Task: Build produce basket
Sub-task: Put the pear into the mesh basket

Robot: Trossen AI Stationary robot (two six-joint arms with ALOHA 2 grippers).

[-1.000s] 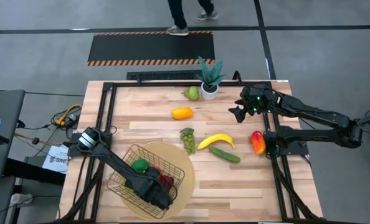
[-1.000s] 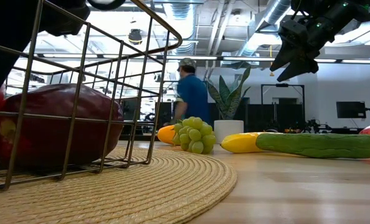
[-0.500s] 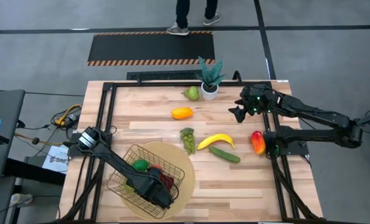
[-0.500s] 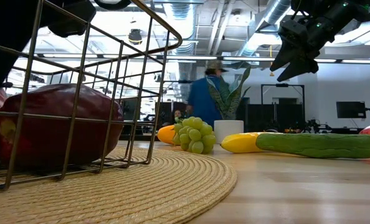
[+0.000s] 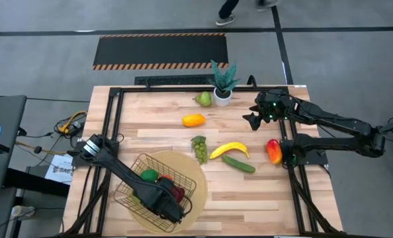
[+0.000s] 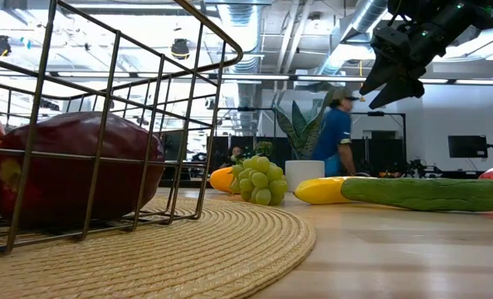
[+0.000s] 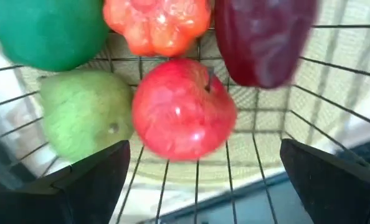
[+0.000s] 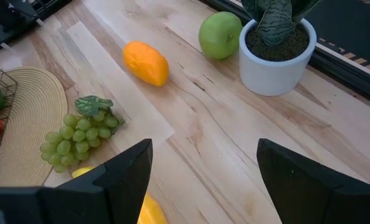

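Note:
The golden wire basket (image 5: pixel 183 173) stands on a round tan mat near the table's near left. It holds a red apple (image 7: pixel 184 109), a green pear (image 7: pixel 85 115), a dark green fruit (image 7: pixel 48 31), an orange-red piece (image 7: pixel 157 25) and a dark red one (image 7: pixel 263 37). My left gripper (image 7: pixel 203 168) hangs open above the basket (image 5: pixel 167 206), touching nothing. My right gripper (image 5: pixel 253 119) hovers open above the far right of the table. Grapes (image 5: pixel 199 148), banana (image 5: pixel 229 150), cucumber (image 5: pixel 239 164), red-orange mango (image 5: pixel 274 151), an orange fruit (image 5: pixel 193 120) and a green fruit (image 5: pixel 204 99) lie on the table.
A spiky plant in a white pot (image 5: pixel 223 82) stands at the far edge beside the green fruit. A black frame (image 5: pixel 114 125) runs along the table's sides. A person (image 6: pixel 334 137) walks in the room beyond the table. Bare wood (image 5: pixel 262 198) lies at the near right.
My left gripper has risen above the basket, out of the top of the low view. The person behind the table has walked toward the right.

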